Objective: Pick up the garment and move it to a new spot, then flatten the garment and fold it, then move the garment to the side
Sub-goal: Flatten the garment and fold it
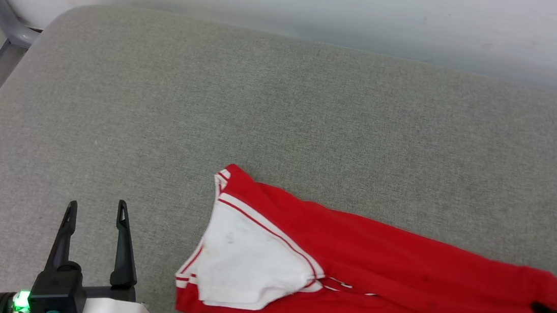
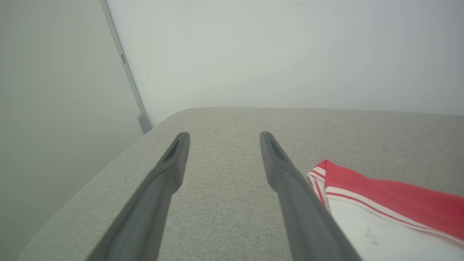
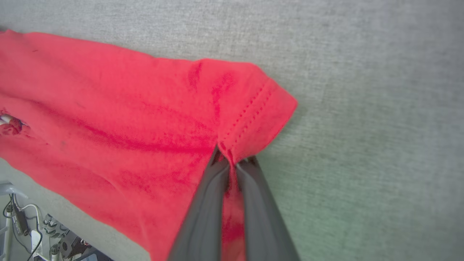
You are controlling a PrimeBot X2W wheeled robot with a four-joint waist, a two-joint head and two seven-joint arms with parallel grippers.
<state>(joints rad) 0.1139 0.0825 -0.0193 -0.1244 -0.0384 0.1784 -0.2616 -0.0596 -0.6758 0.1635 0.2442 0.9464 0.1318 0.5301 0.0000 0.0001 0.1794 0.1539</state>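
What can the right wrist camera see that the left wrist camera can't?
Right wrist view: the right gripper shut on the stitched hem of the soft red jersey shirt, and tangled cables in a corner. Left wrist view: the left gripper open over the grey woven cushion, the shirt's white sleeve with striped trim, a pale wall. Both: red fabric on that cushion.

Bright, even, soft light; faint shadows; wrist views slightly soft.
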